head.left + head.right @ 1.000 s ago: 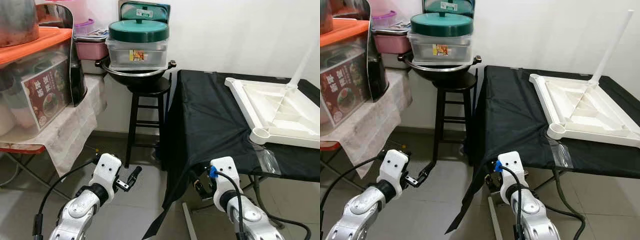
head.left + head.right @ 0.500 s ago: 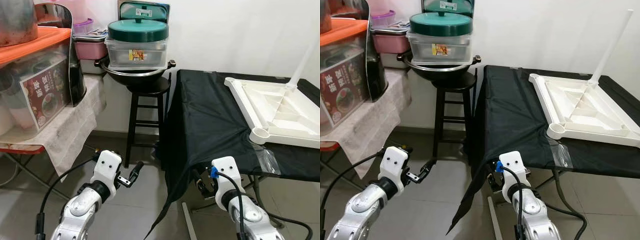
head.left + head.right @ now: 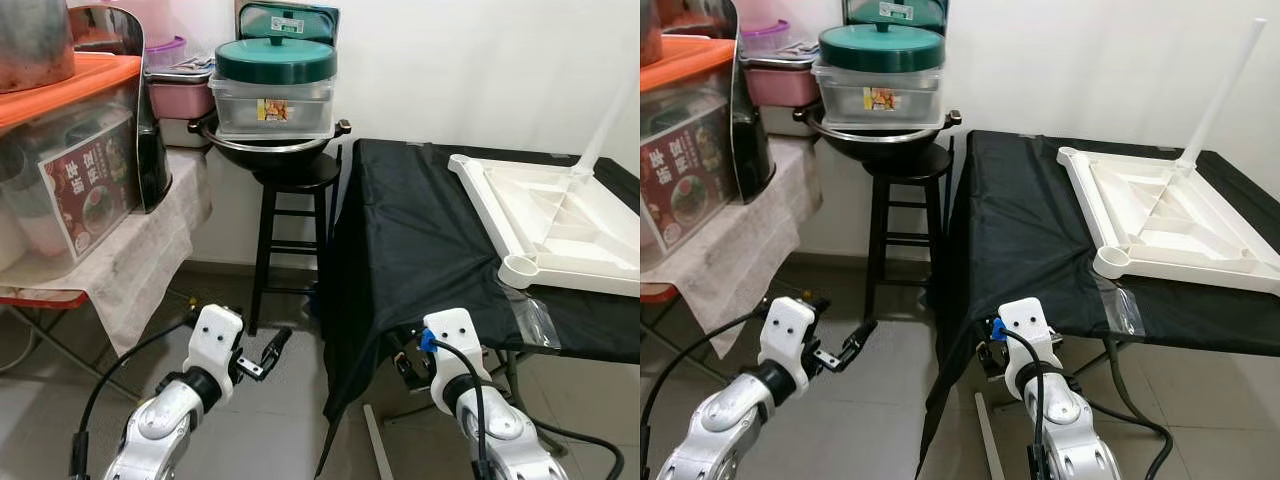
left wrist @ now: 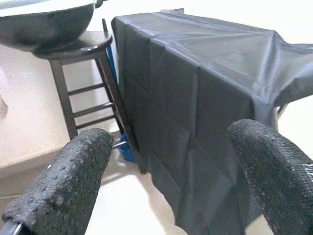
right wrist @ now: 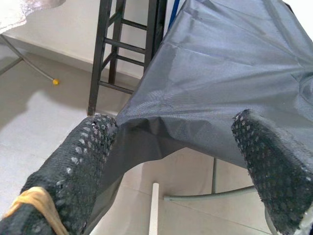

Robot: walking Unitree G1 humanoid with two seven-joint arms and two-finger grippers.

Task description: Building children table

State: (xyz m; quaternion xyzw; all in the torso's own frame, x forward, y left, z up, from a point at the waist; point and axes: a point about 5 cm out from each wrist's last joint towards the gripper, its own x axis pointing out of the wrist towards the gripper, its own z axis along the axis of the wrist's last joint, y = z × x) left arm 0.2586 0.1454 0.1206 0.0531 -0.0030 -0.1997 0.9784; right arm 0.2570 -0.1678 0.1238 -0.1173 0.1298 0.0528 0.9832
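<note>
A green-lidded container point(image 3: 275, 88) sits in a black wok point(image 3: 270, 146) on a black stool point(image 3: 290, 225).

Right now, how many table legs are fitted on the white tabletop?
1. One white leg stands up from the far corner of the upturned white tabletop on the black cloth. The near corner socket is empty; one other corner is cut off.

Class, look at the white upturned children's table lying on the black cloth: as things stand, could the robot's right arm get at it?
Probably yes. The right gripper hangs open, low by the black cloth's edge, and the white table lies on that side with nothing between; the arm must lift.
</note>
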